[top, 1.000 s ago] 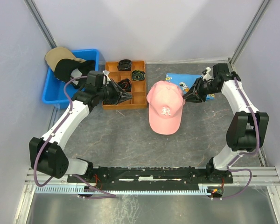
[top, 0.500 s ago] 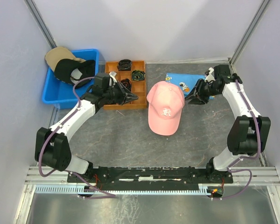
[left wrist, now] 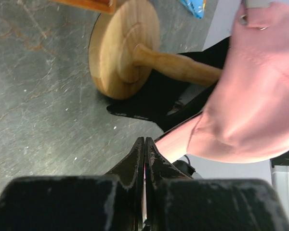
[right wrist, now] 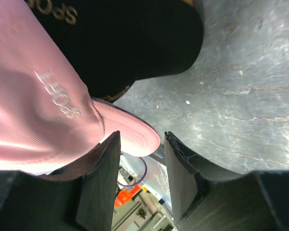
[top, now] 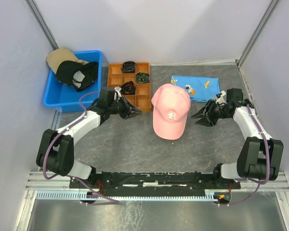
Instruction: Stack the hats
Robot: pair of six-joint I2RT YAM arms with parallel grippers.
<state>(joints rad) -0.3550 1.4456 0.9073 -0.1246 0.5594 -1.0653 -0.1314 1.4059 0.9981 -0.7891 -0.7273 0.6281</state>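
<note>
A pink cap (top: pixel 170 111) with a white emblem sits at mid-table over a black cap (left wrist: pixel 173 94) on a wooden stand (left wrist: pixel 125 48). The black cap also shows in the right wrist view (right wrist: pixel 125 43), above the pink cap (right wrist: pixel 38 96). A tan cap (top: pixel 59 56) and a second black cap (top: pixel 76 73) lie in the blue bin (top: pixel 52 98) at the back left. My left gripper (top: pixel 136 112) is shut and empty, just left of the pink cap (left wrist: pixel 260 96). My right gripper (top: pixel 198 118) is open and empty, just right of the pink cap, its jaws level with the brim (right wrist: pixel 132 137).
An orange divided tray (top: pixel 143 102) with small black coiled bundles stands behind my left gripper. A blue cartoon-print cloth (top: pixel 195 86) lies behind my right gripper. Grey walls close in the back and sides.
My left gripper has come off the orange tray toward the front, nearer the pink cap. My right gripper has moved from beside the blue cloth toward the front, beside the cap's brim.
</note>
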